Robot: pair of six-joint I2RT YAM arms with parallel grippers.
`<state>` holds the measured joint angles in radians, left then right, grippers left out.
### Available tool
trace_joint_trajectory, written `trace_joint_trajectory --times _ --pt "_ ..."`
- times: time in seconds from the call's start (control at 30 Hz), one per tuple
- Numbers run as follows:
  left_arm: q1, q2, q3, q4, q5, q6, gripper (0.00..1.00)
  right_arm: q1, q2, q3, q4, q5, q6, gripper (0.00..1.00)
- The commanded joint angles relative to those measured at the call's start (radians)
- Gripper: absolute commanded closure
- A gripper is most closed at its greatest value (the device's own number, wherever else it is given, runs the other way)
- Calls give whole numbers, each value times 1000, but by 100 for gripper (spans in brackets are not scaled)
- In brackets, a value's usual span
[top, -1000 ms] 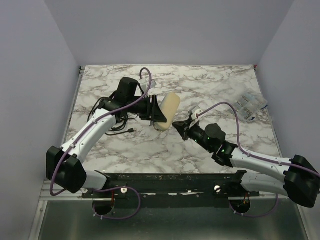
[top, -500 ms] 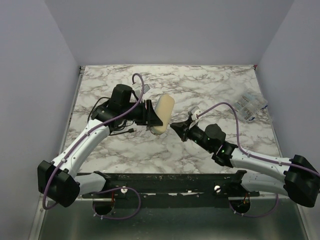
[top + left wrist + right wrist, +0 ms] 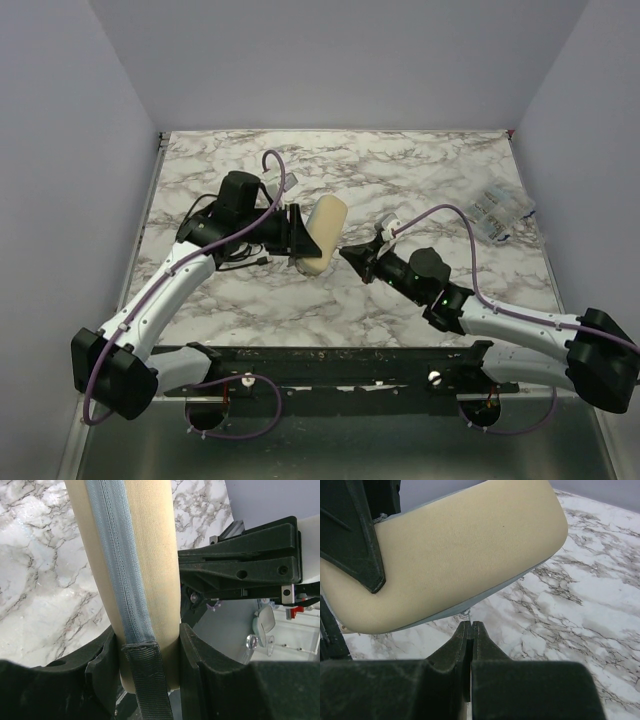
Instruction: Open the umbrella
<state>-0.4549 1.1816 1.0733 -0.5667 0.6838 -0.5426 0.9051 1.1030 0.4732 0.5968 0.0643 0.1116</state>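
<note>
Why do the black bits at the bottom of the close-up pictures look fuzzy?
Left wrist view: the left gripper sits close to the lens, so it blurs, while the tan case is sharp. Right wrist view: the right gripper blurs likewise. Top view: even light, sharp.

**Tally on the marble table: mostly pairs and singles**

There are two arms, the left arm (image 3: 170, 285) and the right arm (image 3: 510, 322). They carry two grippers, the left gripper (image 3: 300, 232) and the right gripper (image 3: 348, 254). Each has two fingers (image 3: 190, 670), so four in all. There are two purple cables, the left purple cable (image 3: 268, 160) and the right purple cable (image 3: 450, 210).

The rest are singles:
- one table (image 3: 420, 165)
- one pale oval case (image 3: 325, 232)
- one grey-blue zip band (image 3: 112, 555) on that case
- one black strap (image 3: 150, 680) on that case
- one clear packet (image 3: 500, 208)
- one tangle of thin black cord (image 3: 245, 262), its strands too fine to count
</note>
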Motion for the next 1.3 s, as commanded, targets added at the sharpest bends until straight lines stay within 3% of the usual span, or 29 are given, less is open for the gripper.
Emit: trace_joint_trajectory --times 0.0,0.33,0.67,1.0,1.27 --pt "18 -39 37 1 84 -25 100 -12 19 7 0 79 -6 99" --pt "19 -80 51 -88 196 -4 100 -12 61 28 64 180 18 99" --pt "18 -160 49 -211 210 52 100 -11 50 33 97 205 -16 99" --pt "16 -240 53 -362 204 134 100 -12 -9 -10 212 133 -142 99" --pt "3 -307 34 -414 232 136 100 -12 -55 -61 318 -38 -256 99"
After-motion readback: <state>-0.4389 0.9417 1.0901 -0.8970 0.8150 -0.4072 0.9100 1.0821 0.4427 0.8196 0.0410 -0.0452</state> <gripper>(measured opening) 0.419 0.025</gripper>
